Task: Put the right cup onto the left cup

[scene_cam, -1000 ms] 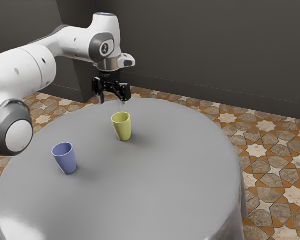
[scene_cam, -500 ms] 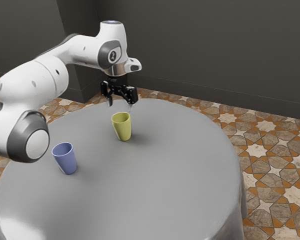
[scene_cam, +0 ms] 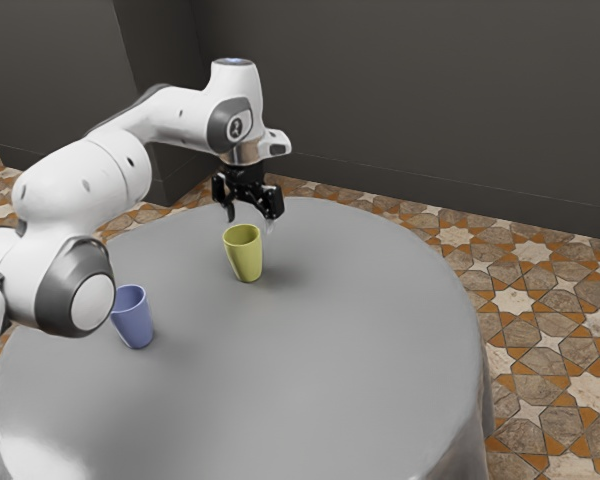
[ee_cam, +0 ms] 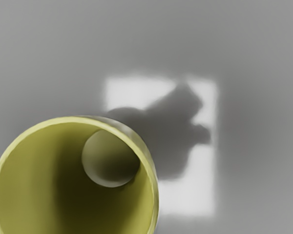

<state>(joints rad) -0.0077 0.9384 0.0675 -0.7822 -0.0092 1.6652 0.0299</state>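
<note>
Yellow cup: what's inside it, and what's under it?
The yellow cup looks empty: shaded inner wall and round bottom, nothing seen on them. It stands on the table; the spot beneath it is covered.

The bent arm (scene_cam: 85, 185) hangs its end effector (scene_cam: 250, 219) downward, fingers (scene_cam: 231, 213) spread apart.

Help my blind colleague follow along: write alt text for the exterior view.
White robot arm with its black tool open just above an upright yellow cup on a round gray table; an upright blue cup stands nearer the camera, partly behind the arm.
</note>
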